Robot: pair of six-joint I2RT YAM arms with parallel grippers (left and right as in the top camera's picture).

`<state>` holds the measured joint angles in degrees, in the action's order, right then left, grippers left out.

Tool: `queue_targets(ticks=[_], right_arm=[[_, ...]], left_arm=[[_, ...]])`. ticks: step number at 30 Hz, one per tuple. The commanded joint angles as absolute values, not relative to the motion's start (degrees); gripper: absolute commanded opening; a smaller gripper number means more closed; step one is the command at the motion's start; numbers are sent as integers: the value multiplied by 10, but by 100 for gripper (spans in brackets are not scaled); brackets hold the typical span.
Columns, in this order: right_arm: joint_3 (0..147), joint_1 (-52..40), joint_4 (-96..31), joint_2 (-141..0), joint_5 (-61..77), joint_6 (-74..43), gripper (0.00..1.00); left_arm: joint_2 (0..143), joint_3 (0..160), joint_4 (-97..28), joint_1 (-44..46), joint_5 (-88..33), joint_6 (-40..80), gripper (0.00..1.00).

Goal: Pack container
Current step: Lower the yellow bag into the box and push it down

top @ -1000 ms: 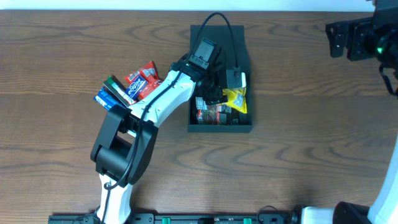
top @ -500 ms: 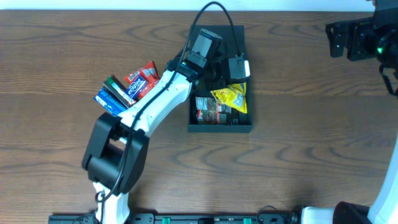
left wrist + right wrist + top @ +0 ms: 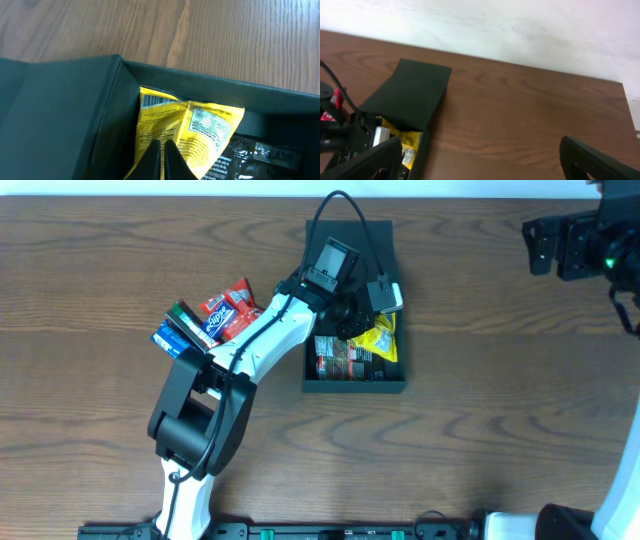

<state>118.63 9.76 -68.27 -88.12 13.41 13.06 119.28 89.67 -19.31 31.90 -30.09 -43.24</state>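
The container [image 3: 355, 386] is a dark square box in the middle of the table, its flap lid [image 3: 375, 240] lying flat behind it. Inside are a yellow packet [image 3: 382, 342] and a dark red packet [image 3: 338, 358]. My left gripper [image 3: 362, 320] reaches into the box. In the left wrist view its jaws [image 3: 162, 142] are shut, tips pressed together in front of the yellow packet [image 3: 200, 125], and I see nothing pinched between them. My right gripper [image 3: 540, 242] hovers open at the far right back, with bare table under it [image 3: 482, 162].
A pile of snack packets [image 3: 205, 320] in red, blue and green lies left of the box, beside the left arm. The box's side wall [image 3: 225, 90] and the flap [image 3: 55, 110] rise close around the left fingers. Wood table surrounds the box.
The left gripper shut. It rose toward the back of the box, showing the yellow packet lying free, then came back down onto it. The right arm stayed still.
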Motion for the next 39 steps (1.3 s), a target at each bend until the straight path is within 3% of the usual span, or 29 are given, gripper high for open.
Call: queue_targets(ticks=[1,39], right_arm=[[1184,103,-687,-888,140,139,99],[1184,103,-687,-889,140,155,99]], left_arm=[[1202,897,-195,321,-316,-411,6],[1253,852,-211,317,-248,-414,6]])
